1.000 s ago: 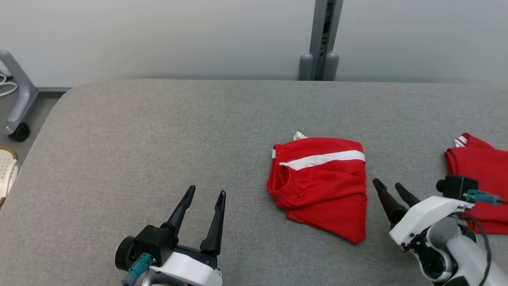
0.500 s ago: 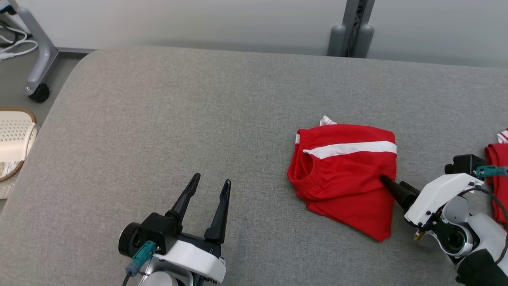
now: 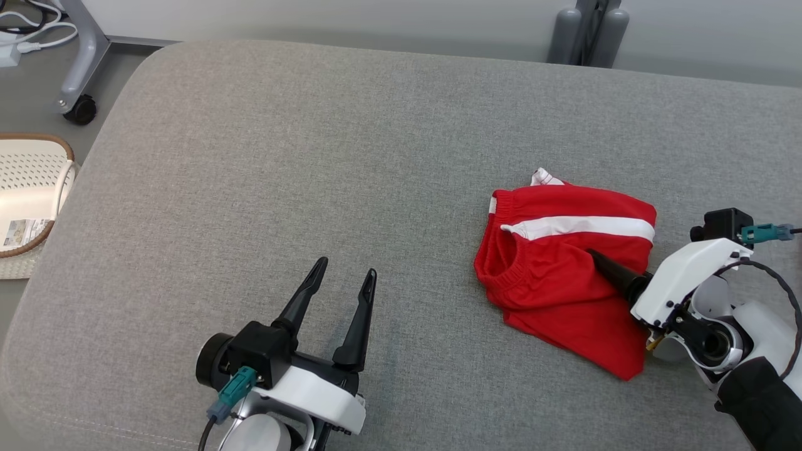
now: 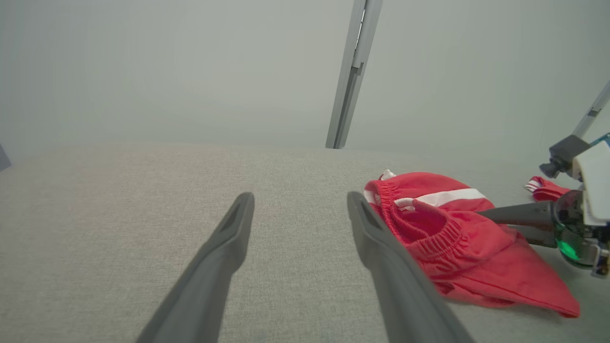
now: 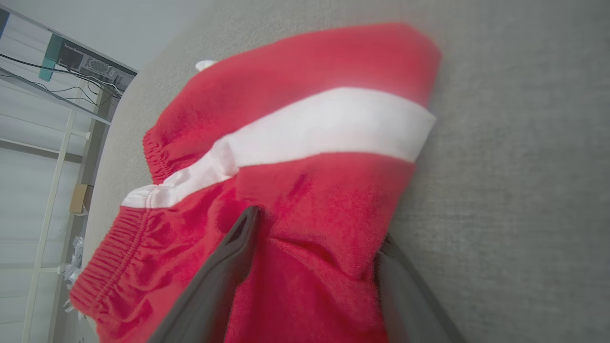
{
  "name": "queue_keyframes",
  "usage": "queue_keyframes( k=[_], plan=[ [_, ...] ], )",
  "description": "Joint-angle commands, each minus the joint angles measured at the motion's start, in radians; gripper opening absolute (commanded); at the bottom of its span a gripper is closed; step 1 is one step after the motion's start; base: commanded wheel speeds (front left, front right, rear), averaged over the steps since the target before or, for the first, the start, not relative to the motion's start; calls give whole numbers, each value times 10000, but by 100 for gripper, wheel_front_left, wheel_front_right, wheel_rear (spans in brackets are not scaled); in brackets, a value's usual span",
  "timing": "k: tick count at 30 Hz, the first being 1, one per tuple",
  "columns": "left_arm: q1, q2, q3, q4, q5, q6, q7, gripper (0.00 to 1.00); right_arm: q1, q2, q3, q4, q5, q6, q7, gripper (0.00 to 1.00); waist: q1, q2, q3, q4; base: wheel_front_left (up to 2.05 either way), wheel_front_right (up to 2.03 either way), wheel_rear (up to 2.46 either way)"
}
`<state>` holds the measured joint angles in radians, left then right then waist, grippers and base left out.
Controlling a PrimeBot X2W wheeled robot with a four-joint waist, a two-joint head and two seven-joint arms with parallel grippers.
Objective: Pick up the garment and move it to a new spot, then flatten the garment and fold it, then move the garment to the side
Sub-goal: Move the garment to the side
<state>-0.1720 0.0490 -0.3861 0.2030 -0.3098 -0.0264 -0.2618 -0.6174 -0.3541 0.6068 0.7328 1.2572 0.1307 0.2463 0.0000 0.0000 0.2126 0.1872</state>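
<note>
Grey woven cloth is seen across the whole padded surface (image 3: 313,156). At its far left, a pale perforated basket (image 3: 28,188) is set on the floor. Next, the left gripper (image 3: 347,266) is held over bare cloth with its jaws spread wide and nothing between them, well apart from the work.

Right of centre, the red garment (image 3: 551,275) is laid flat in a compact, doubled-over shape. Its elastic waistband is turned to the left, its white stripe is run crosswise, and one corner is pointed toward the robot at the near right. Its long axis is judged to run from the far edge to that near corner.

At its right edge, the right gripper (image 5: 318,224) is set with its jaws wide. One finger is laid on top and the other at the border, so a ridge of cloth is straddled but not pinched. The right arm is clearly the nearer.

Either the pick-up for a new spot or the last shift aside of a folded piece would be fitted by this.
</note>
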Motion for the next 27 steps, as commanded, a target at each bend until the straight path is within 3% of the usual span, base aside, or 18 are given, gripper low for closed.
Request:
queue_keyframes(
  k=[1,2,3,4,6,8,19,27],
  plan=[
    [-154,40,-3,0,-64,18,-43,100,-4,68,206,110,107,-1,13,100,0,0,33,30,0,0,0],
    [-173,42,-16,-1,-68,27,-43,100,-43,85,300,135,149,-1,-23,100,0,0,46,43,0,0,0],
    [-194,42,-24,3,-75,31,-43,100,-80,109,401,149,180,-1,-42,91,0,0,57,53,0,0,0],
    [-210,42,-29,11,-84,35,-43,100,-111,124,496,158,229,1,-66,51,0,0,66,63,0,0,0],
    [-210,42,-43,22,-82,53,-43,100,-179,129,668,174,262,-1,-141,30,0,0,72,73,0,0,0],
    [-211,42,-55,37,-101,75,-43,100,-274,61,852,156,263,1,-258,0,0,0,68,74,0,0,0],
    [-5,42,9,164,-166,110,-43,100,-692,-402,1886,239,246,1,-655,0,0,0,-391,-149,0,0,0],
    [263,44,75,187,-259,140,-43,100,-897,-1080,2805,200,-103,1,-506,0,0,0,-949,-392,0,0,0]
  ],
)
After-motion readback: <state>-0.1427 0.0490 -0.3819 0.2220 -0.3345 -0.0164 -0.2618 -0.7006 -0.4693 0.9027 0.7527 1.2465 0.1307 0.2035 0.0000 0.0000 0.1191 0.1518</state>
